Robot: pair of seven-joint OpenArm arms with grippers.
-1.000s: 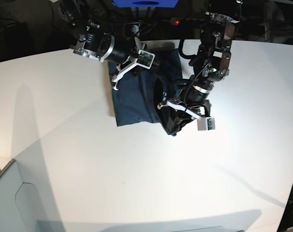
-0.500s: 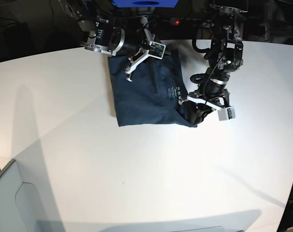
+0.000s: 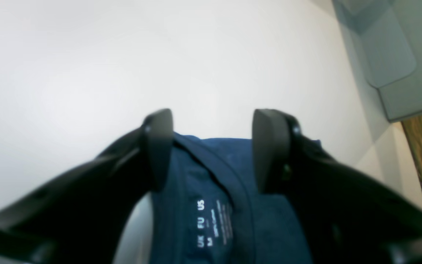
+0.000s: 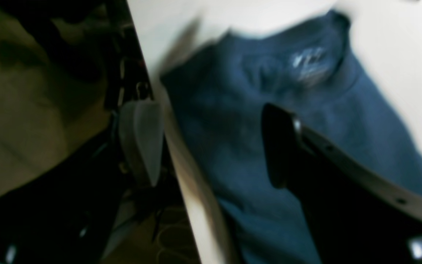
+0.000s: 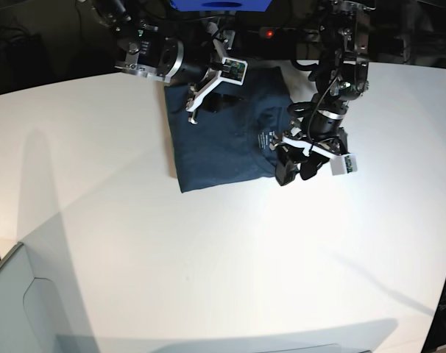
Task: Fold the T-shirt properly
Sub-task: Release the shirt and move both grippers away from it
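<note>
I am hovering my left gripper (image 5: 297, 170), jaws apart, at the near right corner of the dark navy-blue cloth T-shirt (image 5: 216, 147) lying folded on the white table (image 5: 208, 265). My right gripper (image 5: 208, 107) is hanging spread over its far edge.

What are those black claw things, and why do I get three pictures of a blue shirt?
They are a robot's two arms, each ending in a claw. One picture looks down from above; the other two come from small cameras on the wrists. A dark blue T-shirt lies folded on the white table. The left claw hangs open at the collar, where you can see the white label. The right claw is open above the shirt's far edge. Neither one holds anything.
</note>
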